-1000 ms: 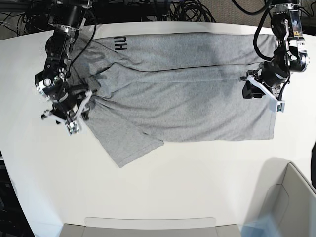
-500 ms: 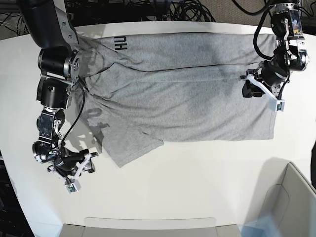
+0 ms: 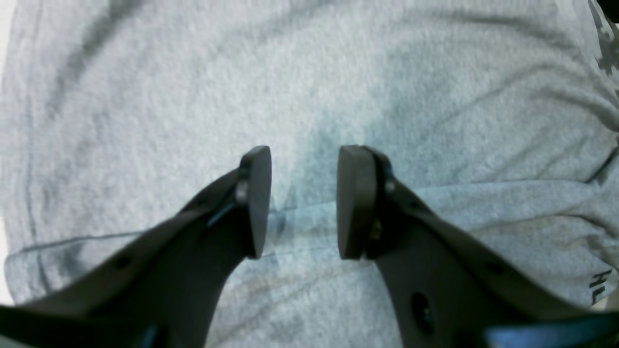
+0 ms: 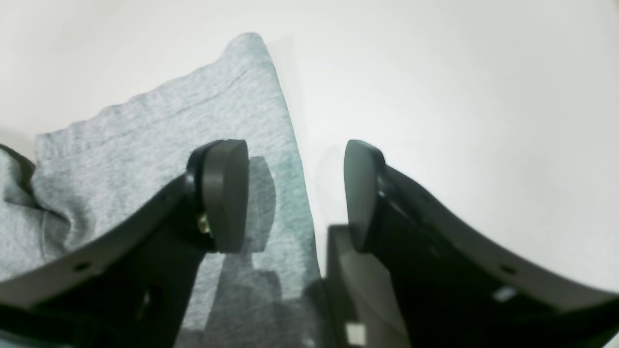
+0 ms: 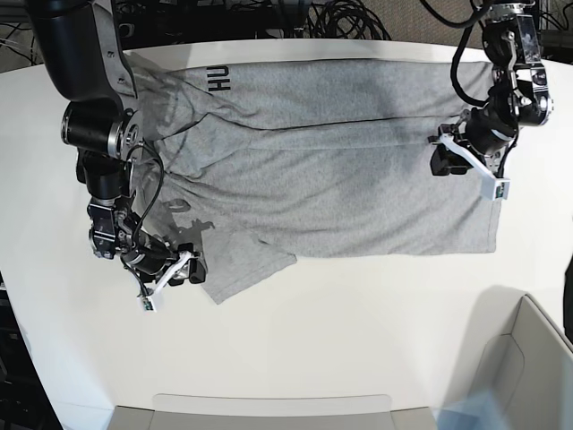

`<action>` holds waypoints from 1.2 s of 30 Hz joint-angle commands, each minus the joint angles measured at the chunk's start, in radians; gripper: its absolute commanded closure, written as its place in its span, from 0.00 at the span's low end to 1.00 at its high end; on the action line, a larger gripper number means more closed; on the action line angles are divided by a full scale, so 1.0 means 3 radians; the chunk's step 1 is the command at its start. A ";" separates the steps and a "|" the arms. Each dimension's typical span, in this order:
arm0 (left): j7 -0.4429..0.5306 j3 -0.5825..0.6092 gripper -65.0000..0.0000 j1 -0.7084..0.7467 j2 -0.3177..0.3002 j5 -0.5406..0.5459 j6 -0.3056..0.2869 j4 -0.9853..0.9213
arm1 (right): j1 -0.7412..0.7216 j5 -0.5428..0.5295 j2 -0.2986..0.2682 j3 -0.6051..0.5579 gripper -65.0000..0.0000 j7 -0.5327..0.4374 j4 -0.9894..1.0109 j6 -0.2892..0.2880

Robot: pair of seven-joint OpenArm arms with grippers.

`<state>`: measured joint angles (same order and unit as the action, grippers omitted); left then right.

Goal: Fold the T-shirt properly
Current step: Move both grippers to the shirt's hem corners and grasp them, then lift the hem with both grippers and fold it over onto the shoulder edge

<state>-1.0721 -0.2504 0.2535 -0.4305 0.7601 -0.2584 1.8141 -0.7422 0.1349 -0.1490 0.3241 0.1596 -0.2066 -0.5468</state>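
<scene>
The heather-grey T-shirt [image 5: 331,179] lies spread across the white table [image 5: 358,305], with black lettering [image 5: 219,81] near its back left. Its lower sleeve [image 5: 246,264] sticks out toward the front. My right gripper [image 5: 175,276] is low beside that sleeve. In the right wrist view it is open [image 4: 296,193], one finger [image 4: 225,193] over the sleeve's edge [image 4: 169,130] and the other over bare table. My left gripper [image 5: 470,166] hovers over the shirt's right part. It stands open [image 3: 303,203] above a fold line in the cloth [image 3: 193,72], holding nothing.
A grey bin [image 5: 528,358] stands at the front right corner and a flat tray edge [image 5: 269,408] runs along the front. Cables [image 5: 340,18] lie behind the table's back edge.
My right gripper left the shirt's left shoulder, swung out to the front left, then came back to the lower sleeve with wider jaws. The left gripper drifted slightly to the left.
</scene>
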 commanded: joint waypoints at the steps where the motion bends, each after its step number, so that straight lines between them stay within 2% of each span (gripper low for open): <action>1: 0.0052 -0.0022 0.64 -0.0034 -0.0041 0.0036 -0.0005 0.0001 | -0.0076 0.0039 0.0018 -0.0009 0.51 0.0079 0.0011 -0.0011; 6: 0.0063 -0.0022 0.64 -0.0270 -0.0041 0.0031 -0.0005 -0.0270 | -0.0076 0.0054 0.0126 -0.0055 0.51 0.0099 0.0021 -0.0041; 12: 0.0078 -0.0022 0.64 -0.0761 -0.0071 0.0026 -0.0011 -0.0771 | -0.0071 0.0172 0.0315 -0.0607 0.51 0.0105 0.0021 -0.0036; 17: 0.0129 -0.0012 0.63 -0.1369 -0.0301 0.0026 -0.0011 -0.1334 | -0.0096 0.0172 0.0325 -0.0515 0.51 0.0105 0.0021 -0.0031; 20: 0.0359 0.0167 0.59 -0.1732 -0.0455 -0.0132 -0.0016 -0.1815 | -0.0101 0.0182 0.0310 -0.0505 0.51 0.0105 0.0021 -0.0026; 23: 0.0748 0.0592 0.48 -0.2080 -0.0578 -0.0398 -0.0016 -0.2367 | -0.0101 0.0192 0.0300 -0.0510 0.51 0.0105 0.0021 -0.0026; 27: 0.1229 0.0929 0.46 -0.2535 -0.0588 -0.0618 -0.0036 -0.3298 | -0.0081 0.0192 0.0284 -0.0505 0.51 0.0105 0.0021 -0.0021; 28: 0.1290 0.0981 0.46 -0.2612 -0.0588 -0.0659 -0.0138 -0.3487 | -0.0076 0.0192 0.0259 -0.0505 0.51 0.0105 0.0021 -0.0021; 30: 0.1382 0.1032 0.46 -0.2791 -0.0588 -0.0736 -0.0481 -0.3866 | -0.0071 0.0187 0.0248 -0.0505 0.51 0.0105 0.0021 -0.0021; 32: 0.1464 0.1037 0.46 -0.2939 -0.0588 -0.0818 -0.0701 -0.4249 | -0.0071 0.0182 0.0243 -0.0505 0.51 0.0105 0.0021 -0.0021; 36: 0.1807 0.1057 0.46 -0.3083 -0.0583 -0.0961 -0.0737 -0.4745 | -0.0071 0.0177 0.0192 -0.0505 0.51 0.0105 0.0021 -0.0016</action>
<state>-0.5220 0.0662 -0.6415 -0.5873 0.4725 -0.4770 0.3817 -0.7486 0.1566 -0.0750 0.1730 0.1398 -0.2001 -0.5617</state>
